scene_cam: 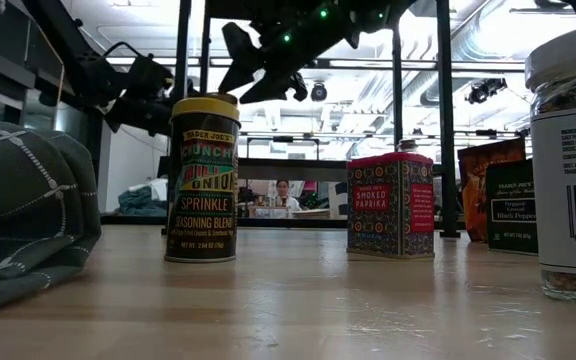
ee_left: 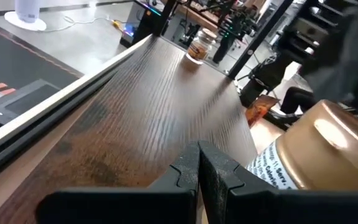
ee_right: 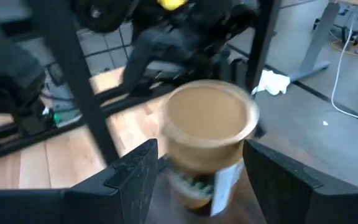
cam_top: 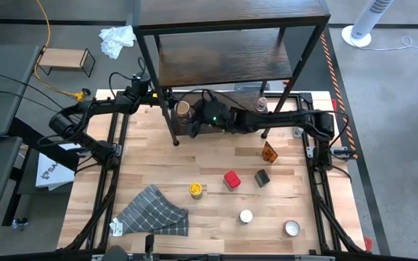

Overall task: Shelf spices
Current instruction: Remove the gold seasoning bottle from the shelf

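Observation:
The shelf (cam_top: 223,61) of dark wood boards on a black frame stands at the table's far edge. My right gripper (cam_top: 189,118) reaches in from the right at the shelf's left front leg and is part open near a tan-lidded spice jar (cam_top: 183,109). My left gripper (ee_left: 199,168) is shut and hovers over a shelf board (ee_left: 142,106) at its left end, the tan lid (ee_left: 328,146) beside it. Another small jar (ee_left: 197,48) stands on the board's far end. Several spices stand on the table: a yellow-lidded jar (cam_top: 196,190), a red tin (cam_top: 231,179), a dark pouch (cam_top: 262,177). My right gripper's two fingers are part open near the tan-lidded jar, not pinching it. The fingers come nearly level from the table's right. The jar stands roughly upright, lid up; its base is hidden.
An orange pouch (cam_top: 269,152), a white-lidded jar (cam_top: 246,216) and a silver-lidded jar (cam_top: 292,228) stand toward the table's right and near side. A grey checked cloth (cam_top: 151,212) lies bunched at the near left. The shelf's thin black legs (cam_top: 171,123) stand close to both grippers.

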